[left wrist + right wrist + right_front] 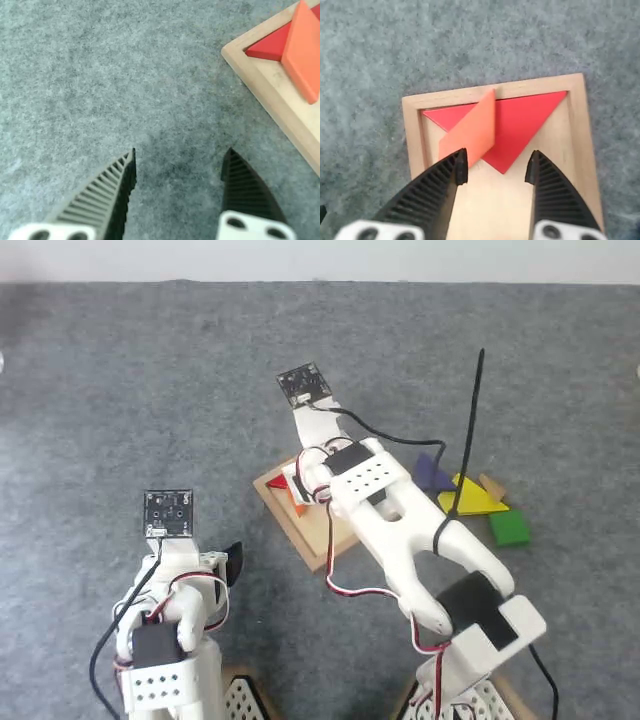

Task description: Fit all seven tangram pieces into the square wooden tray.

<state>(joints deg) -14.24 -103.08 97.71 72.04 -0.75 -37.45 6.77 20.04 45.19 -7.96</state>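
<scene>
The square wooden tray [580,130] holds a large red triangle [520,125] against its far rim. An orange parallelogram [470,132] lies slanted across the red triangle's corner, one end up on the tray rim. My right gripper [496,167] hangs open just above the tray floor, one fingertip at the orange piece's near end. My left gripper [180,165] is open over bare carpet, a short way from the tray's corner [240,55]. In the high view the right arm covers most of the tray [300,530].
Loose pieces lie on the grey carpet right of the tray: a purple one [432,472], a yellow triangle [470,498], a green square [510,528] and a tan piece [492,485]. A black cable [470,430] runs above them.
</scene>
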